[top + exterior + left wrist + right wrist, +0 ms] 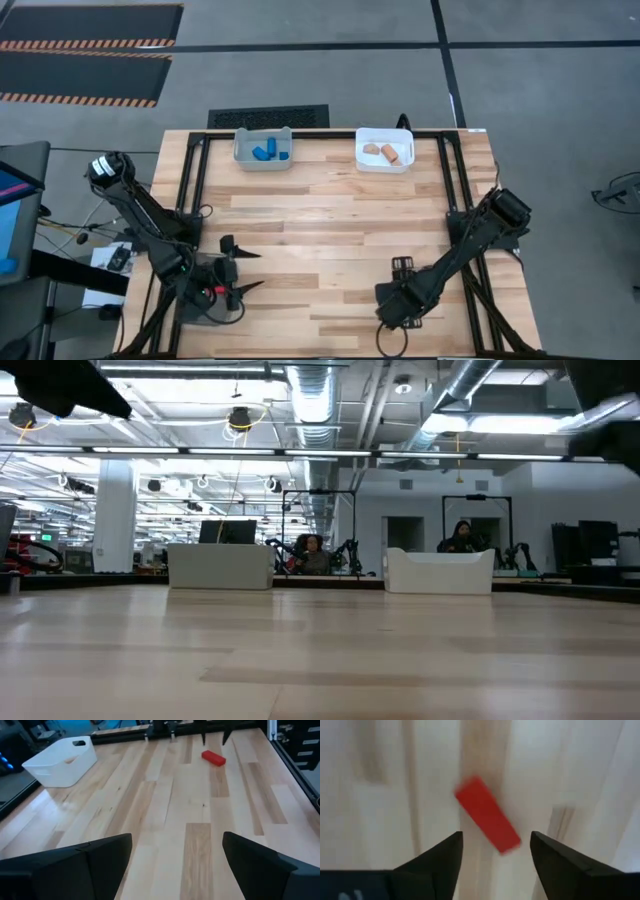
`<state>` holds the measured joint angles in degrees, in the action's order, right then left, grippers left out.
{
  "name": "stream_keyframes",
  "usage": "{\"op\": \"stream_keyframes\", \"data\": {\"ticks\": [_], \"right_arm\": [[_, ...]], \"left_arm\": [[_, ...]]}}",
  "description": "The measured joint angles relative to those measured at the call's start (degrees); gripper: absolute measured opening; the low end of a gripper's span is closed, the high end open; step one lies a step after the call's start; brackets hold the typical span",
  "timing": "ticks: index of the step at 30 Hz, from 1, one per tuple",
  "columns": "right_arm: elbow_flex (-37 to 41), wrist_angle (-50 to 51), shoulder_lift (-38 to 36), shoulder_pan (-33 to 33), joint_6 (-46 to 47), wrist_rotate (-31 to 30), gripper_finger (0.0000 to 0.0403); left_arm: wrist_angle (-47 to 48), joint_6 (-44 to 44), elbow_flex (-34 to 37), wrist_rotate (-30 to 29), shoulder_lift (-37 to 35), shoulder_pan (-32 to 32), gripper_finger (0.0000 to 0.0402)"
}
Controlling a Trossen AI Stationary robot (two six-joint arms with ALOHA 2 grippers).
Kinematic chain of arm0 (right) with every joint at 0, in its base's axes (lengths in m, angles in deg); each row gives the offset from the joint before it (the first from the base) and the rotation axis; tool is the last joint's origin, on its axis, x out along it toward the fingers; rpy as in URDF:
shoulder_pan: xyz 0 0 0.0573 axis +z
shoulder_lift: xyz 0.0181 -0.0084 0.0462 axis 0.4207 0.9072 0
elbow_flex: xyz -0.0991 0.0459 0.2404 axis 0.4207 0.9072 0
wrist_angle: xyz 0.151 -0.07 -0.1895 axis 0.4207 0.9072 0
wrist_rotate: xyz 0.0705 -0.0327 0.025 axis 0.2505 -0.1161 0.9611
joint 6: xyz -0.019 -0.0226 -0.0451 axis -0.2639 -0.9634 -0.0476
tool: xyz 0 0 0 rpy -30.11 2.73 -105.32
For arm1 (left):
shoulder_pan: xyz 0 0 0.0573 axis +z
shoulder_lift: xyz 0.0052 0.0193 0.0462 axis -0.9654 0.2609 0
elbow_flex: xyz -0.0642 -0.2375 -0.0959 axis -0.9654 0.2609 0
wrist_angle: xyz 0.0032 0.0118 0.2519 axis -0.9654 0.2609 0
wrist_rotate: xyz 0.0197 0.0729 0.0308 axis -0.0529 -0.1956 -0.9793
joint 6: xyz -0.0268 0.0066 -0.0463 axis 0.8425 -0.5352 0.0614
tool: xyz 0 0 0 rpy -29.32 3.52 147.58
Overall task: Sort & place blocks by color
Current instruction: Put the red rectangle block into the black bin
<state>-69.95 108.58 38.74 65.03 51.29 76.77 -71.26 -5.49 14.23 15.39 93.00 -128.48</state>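
A red cuboid block lies flat on the table; the left wrist view shows the same block far off. My right gripper hangs open just above it, fingers pointing down, one on either side of its nearer end, touching nothing. In the high view my right gripper hides the block. Blue blocks lie in the grey bin and tan blocks in the white bin. My left gripper waits open near the table's left near corner, pointing right.
Both bins stand at the table's far edge, the grey bin left and the white bin right. Black frame rails run along the table's left, right and far sides. Bare wood lies between bins and grippers. People sit in the room beyond.
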Motion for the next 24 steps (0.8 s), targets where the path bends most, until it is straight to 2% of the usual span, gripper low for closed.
{"op": "stream_keyframes", "data": {"ticks": [4,11,15,19,24], "right_arm": [[5.01,-0.09,0.01,-0.02,1.93,0.49,0.0263],[10.10,-8.16,0.01,-0.66,-0.36,0.87,0.0250],[12.01,-10.85,-0.14,-1.35,-0.30,3.36,0.0237],[12.30,-13.34,-0.15,-1.33,0.05,3.58,0.0198],[12.42,-16.12,-0.23,-1.67,0.32,3.82,0.0120]], "left_arm": [[-1.84,-3.72,0.00,1.30,0.00,1.16,0.0304],[-4.47,-8.96,0.00,3.92,0.00,3.54,0.0304],[-4.55,-9.46,0.00,4.75,0.00,4.56,0.0304],[-4.62,-9.64,0.00,4.68,0.00,4.90,0.0304],[-4.89,-9.78,0.00,4.20,0.00,4.90,0.0304]]}}
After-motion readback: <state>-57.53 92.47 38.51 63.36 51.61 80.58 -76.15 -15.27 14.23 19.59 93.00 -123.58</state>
